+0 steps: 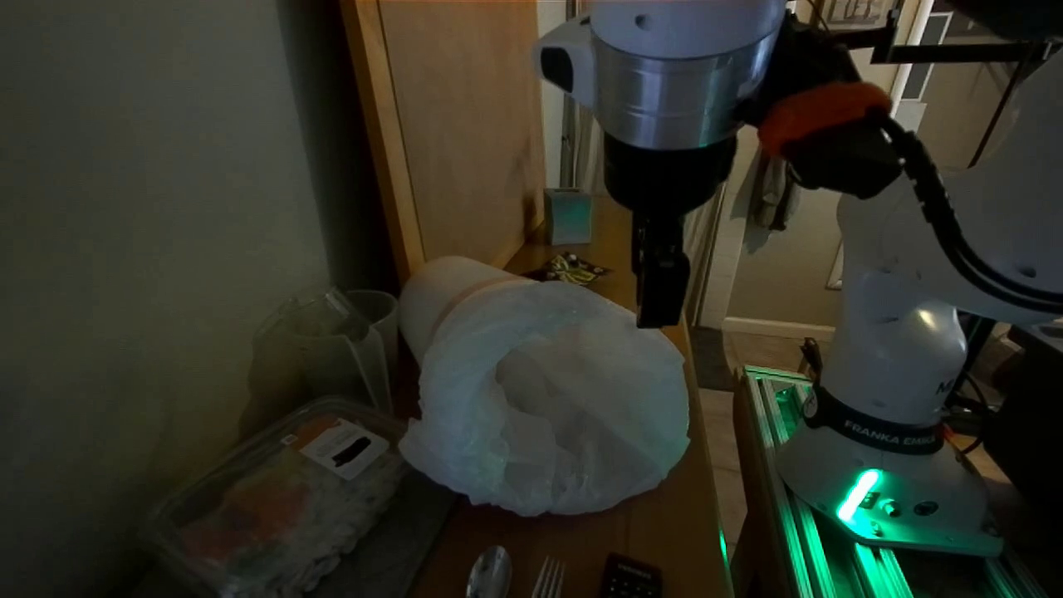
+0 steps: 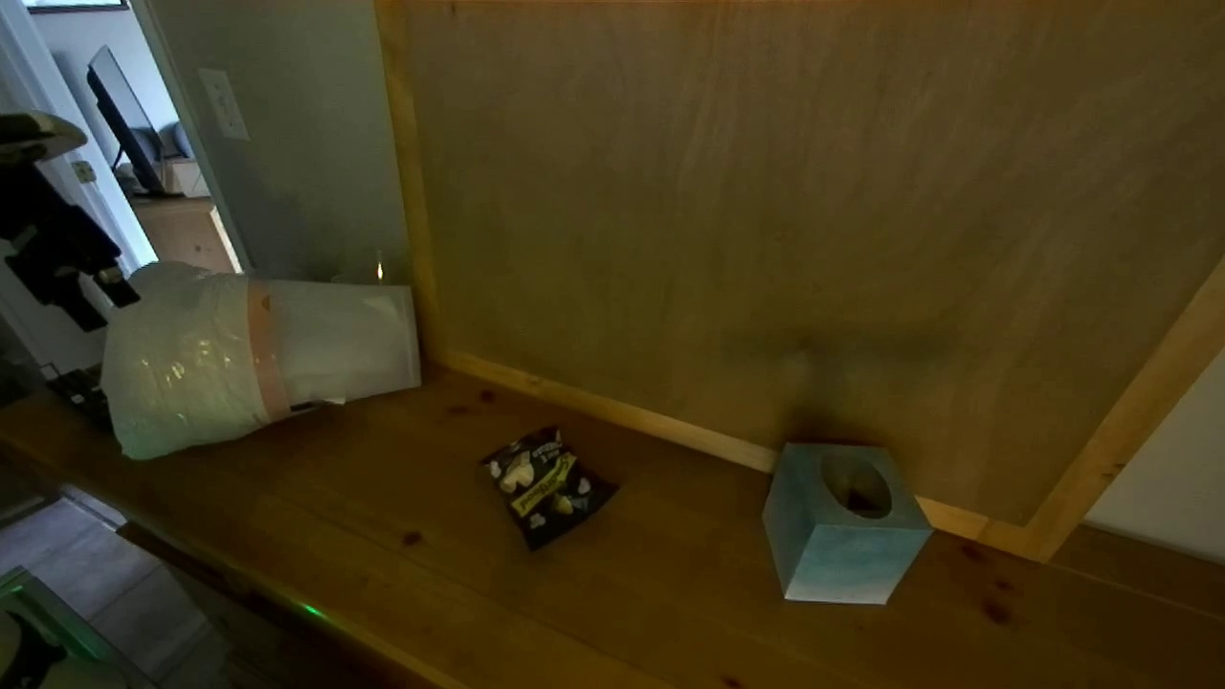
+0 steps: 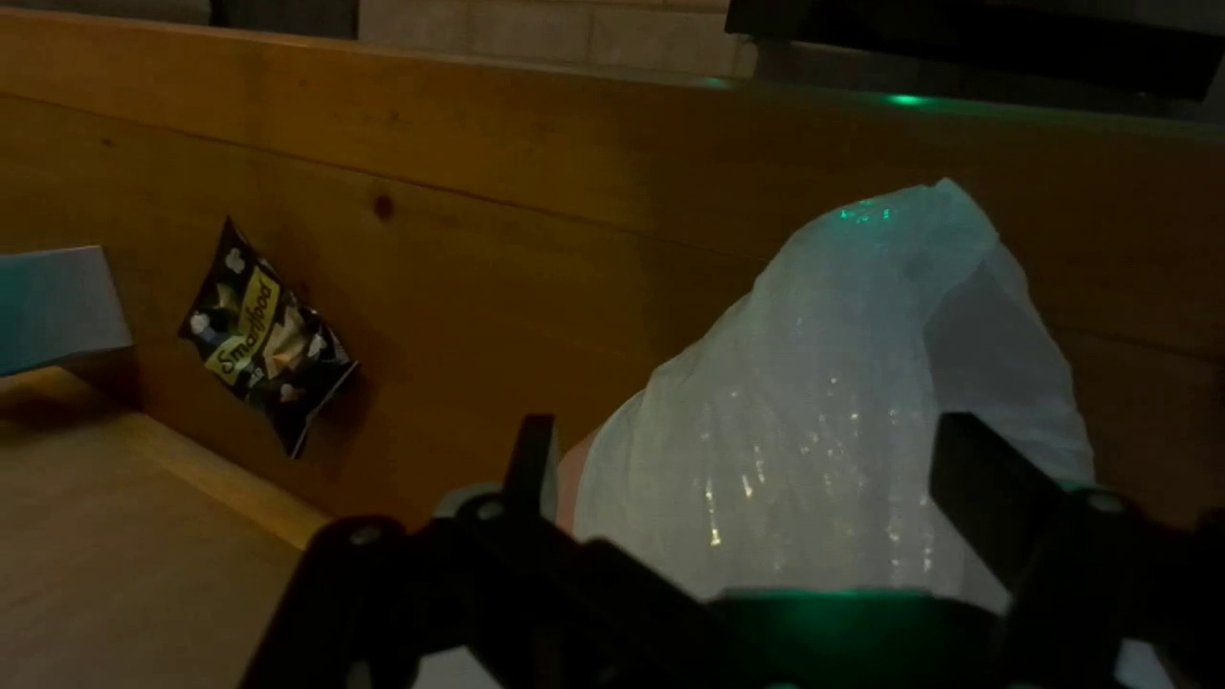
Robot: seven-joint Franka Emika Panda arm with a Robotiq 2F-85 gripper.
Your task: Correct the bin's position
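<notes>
The bin (image 1: 453, 291) is a large white round bin lined with a crinkled translucent white bag. It lies tipped on its side on the wooden surface, its mouth with the bag facing an exterior view. In an exterior view the bin (image 2: 345, 335) has its base near the wooden panel and an orange-pink band round its middle. My gripper (image 1: 660, 316) points down near the bag-covered mouth end; it also shows in an exterior view (image 2: 107, 308). In the wrist view the open gripper (image 3: 749, 426) has its fingers wide apart, with the bag (image 3: 813, 364) beyond and between them. Contact cannot be told.
A clear plastic box (image 1: 282, 498), clear containers (image 1: 340, 340), a spoon (image 1: 490, 573), a fork (image 1: 548, 577) and a black keypad device (image 1: 629, 577) surround the bin. A snack bag (image 2: 547, 486) and tissue box (image 2: 847, 536) stand along the wooden panel (image 2: 766, 239).
</notes>
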